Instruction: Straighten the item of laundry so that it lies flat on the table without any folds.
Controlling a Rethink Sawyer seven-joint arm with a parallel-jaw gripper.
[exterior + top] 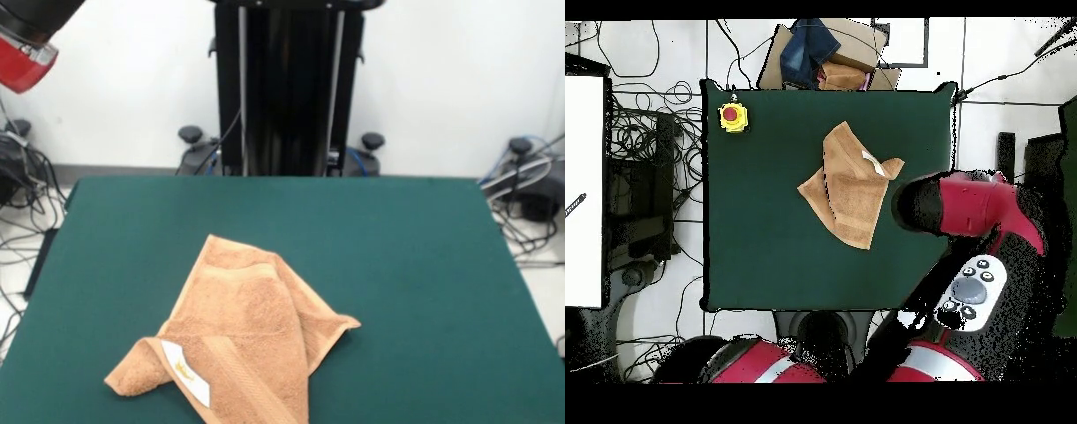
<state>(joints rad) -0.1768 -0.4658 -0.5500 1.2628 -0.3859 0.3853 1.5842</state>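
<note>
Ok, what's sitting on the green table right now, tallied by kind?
Tan-orange terry towels, crumpled with folds: 1
Yellow boxes with a red button, at a table corner: 1
Total on the dark green felt table: 2

towel [243, 340] on table [415, 265] — front view: near edge, left of centre

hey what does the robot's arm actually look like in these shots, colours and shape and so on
The arm is bulky and rounded, with glossy red shells and black joint sections. Seen from overhead, one segment carries a grey oval panel with round buttons. The front view shows only a red-and-black piece at the top corner. Its hand can't be made out in the overhead view.
</note>
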